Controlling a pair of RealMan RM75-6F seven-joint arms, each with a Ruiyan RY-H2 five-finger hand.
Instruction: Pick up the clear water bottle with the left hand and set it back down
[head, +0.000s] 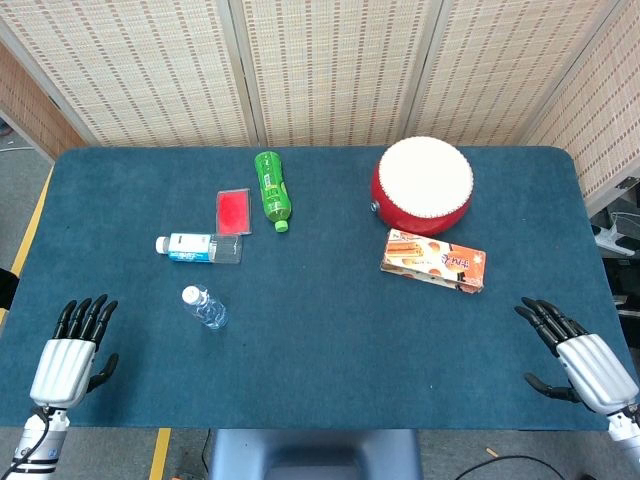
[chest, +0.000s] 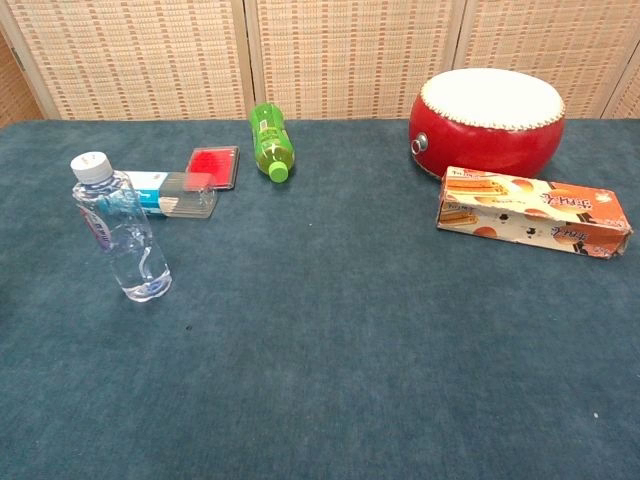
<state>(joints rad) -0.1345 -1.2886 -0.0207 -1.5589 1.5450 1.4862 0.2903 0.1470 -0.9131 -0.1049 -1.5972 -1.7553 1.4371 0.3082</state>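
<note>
Spread fingers are being shown on the left hand (head: 68, 362) and the right hand (head: 585, 358); nothing is being held. Upright, ahead and right of the left hand, the water bottle (head: 205, 308) is waiting; lifting and setting down are still pending.

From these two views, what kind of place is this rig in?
Likely an indoor lab or test room: a table with a blue felt-like cover, woven folding screens behind it as backdrop, and assorted props such as a red drum and snack box.
</note>
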